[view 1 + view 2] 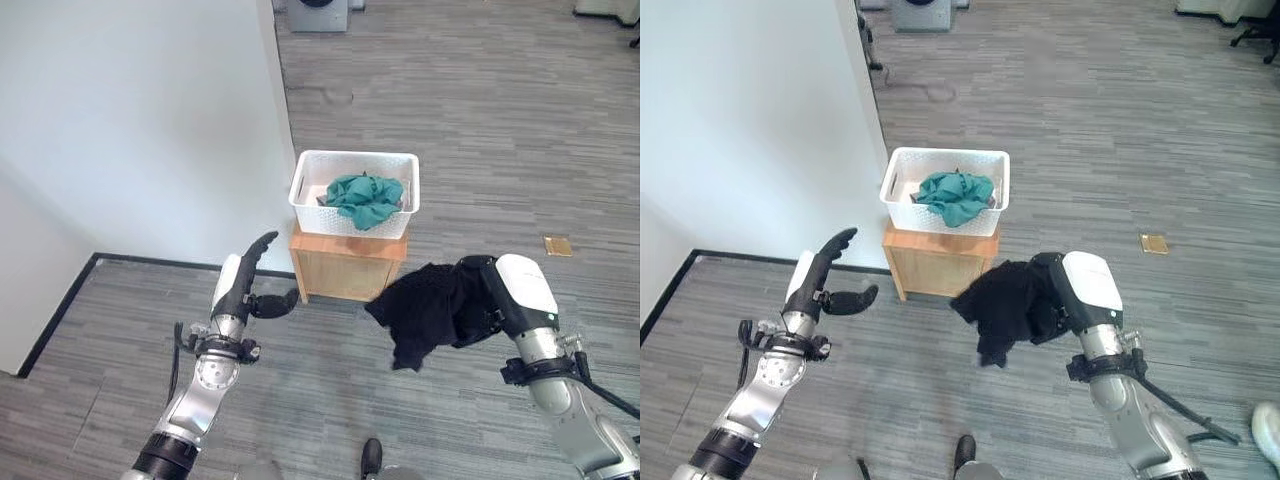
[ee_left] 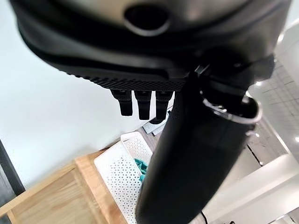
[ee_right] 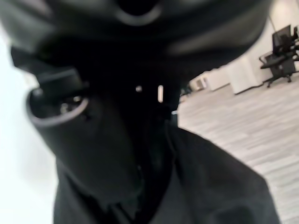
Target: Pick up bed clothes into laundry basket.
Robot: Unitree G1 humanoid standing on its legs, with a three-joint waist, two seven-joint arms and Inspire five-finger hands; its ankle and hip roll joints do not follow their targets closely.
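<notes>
the right hand (image 1: pixel 478 300) grips a black garment (image 1: pixel 420 308) in curled fingers, the cloth hanging clear of the grey floor (image 1: pixel 480 120). at eleven o'clock from it, a white laundry basket (image 1: pixel 355 191) holding a teal garment (image 1: pixel 364 199) sits atop a wooden stand (image 1: pixel 348 262). the left hand (image 1: pixel 247 281), fingers straight and holding nothing, hovers at eight o'clock of the stand.
</notes>
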